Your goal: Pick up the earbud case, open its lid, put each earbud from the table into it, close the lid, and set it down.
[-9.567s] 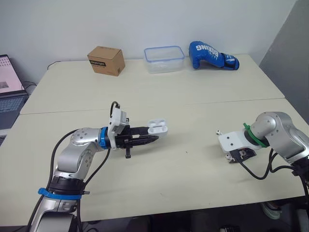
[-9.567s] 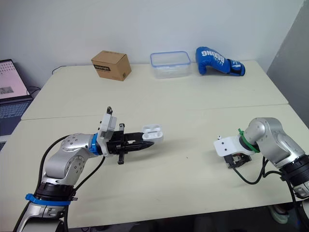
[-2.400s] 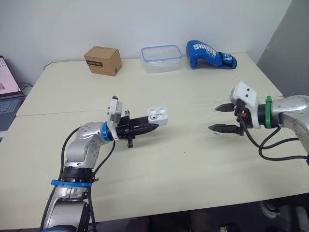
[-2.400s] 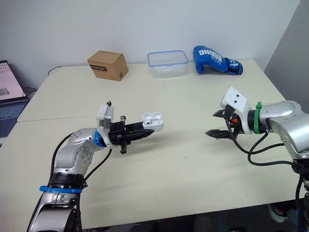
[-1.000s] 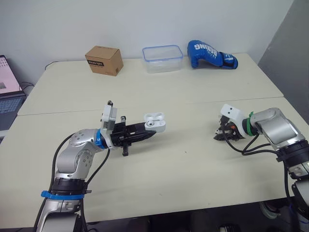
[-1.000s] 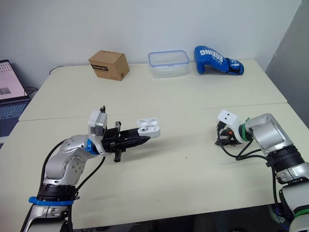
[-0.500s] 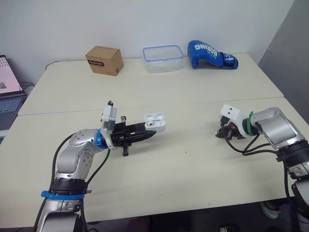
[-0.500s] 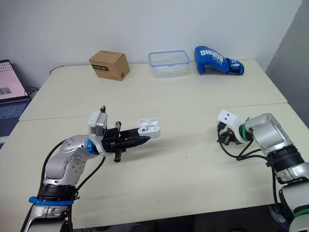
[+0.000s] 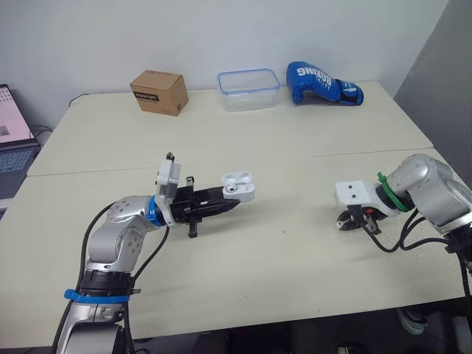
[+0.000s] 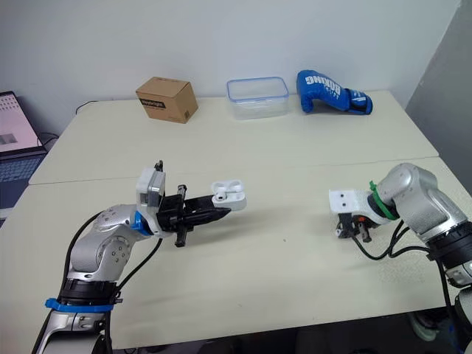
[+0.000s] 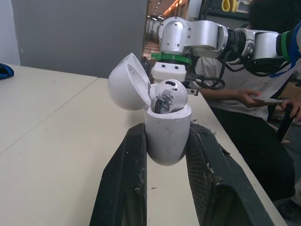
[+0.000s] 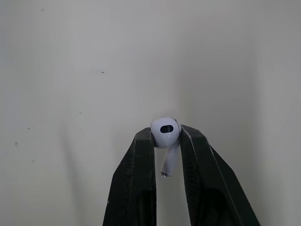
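Laptop (image 9: 10,140) pokes in past the desk's (image 9: 310,151) left edge. Along the far edge, left to right: cardboard box (image 9: 158,92), clear plastic container (image 9: 248,89), blue boxing glove (image 9: 322,82), each apart from the next and all well clear of both arms. A seam (image 9: 243,162) crosses the desk from left edge to right edge, just behind the grippers.

Left gripper (image 9: 230,203) is held above the desk's left-centre, fingers pointing toward the right edge and clamped on the lower body of the earbud case (image 9: 240,187), one finger on each side. The case is upright and off the surface, its lid (image 11: 128,88) swung open, with one earbud (image 11: 168,95) seated inside.

A wide strip of bare desk lies between the two grippers.

Right gripper (image 9: 354,221) sits low near the front-right part of the desk, short of the right edge, pointing down at the surface. Its fingers are pinched on the second earbud (image 12: 165,129), bud head between the tips and stem hanging in the gap. Can't tell whether the earbud touches the desk.

In the left wrist view a person (image 11: 244,101) sits beyond the desk's edge, behind the right arm.
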You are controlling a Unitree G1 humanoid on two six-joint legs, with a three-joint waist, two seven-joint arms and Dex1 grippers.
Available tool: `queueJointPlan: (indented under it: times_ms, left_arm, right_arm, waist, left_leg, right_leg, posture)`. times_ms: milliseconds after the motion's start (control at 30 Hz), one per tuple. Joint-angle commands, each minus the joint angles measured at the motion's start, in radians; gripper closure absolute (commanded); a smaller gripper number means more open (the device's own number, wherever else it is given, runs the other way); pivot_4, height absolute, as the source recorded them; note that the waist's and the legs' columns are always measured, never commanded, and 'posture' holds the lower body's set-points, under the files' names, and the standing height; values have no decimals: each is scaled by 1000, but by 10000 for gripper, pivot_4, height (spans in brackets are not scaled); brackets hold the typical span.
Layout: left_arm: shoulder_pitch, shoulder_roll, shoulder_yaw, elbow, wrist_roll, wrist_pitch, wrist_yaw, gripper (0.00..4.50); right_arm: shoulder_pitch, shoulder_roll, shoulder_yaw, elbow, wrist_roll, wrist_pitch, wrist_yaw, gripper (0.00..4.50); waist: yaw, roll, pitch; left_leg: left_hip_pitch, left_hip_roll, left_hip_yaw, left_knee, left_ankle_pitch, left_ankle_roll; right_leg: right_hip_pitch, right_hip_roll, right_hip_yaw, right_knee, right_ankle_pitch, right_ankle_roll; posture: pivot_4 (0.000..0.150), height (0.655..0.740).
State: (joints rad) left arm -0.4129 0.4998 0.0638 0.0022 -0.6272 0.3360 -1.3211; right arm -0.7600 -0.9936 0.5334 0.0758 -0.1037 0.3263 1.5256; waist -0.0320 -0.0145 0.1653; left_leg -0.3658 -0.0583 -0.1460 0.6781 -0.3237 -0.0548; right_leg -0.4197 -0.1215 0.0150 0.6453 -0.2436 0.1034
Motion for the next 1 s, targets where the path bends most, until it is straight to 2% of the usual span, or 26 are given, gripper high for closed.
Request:
queueJointPlan:
  times_ms: [33,500,700,1000]
  left_arm:
    - [-16,-6,-2,-17,-10,-17,-2,36883]
    - [2,-3,-2,-33,-10,-20,8,36883]
    - [-1,-4,-4,-29,-10,-22,5,36883]
    - [-4,-8,-8,-23,-8,-28,6,36883]
  right_arm:
    - [-11,11,12,-3,-47,-44,35,41305]
    - [-2,54,34,72,-164,-124,13,41305]
    - [11,44,30,32,-186,-112,18,21455]
    - [20,40,33,-84,-279,-5,15,21455]
  waist:
    - [0,0,0]
    - [1,-3,-2]
    - [1,-3,-2]
    - [2,-3,-2]
  left_leg:
    - [0,0,0,0,0,0]
    - [2,0,0,1,0,0]
    - [2,0,-1,1,0,0]
    - [1,0,-1,1,0,0]
  right_leg:
    - [0,0,0,0,0,0]
    - [2,0,0,0,0,0]
    - [2,0,0,0,0,0]
    - [2,0,0,0,0,0]
  posture:
    - [1500,7307]
    - [1500,7307]
    - [1500,7307]
    - [1500,7307]
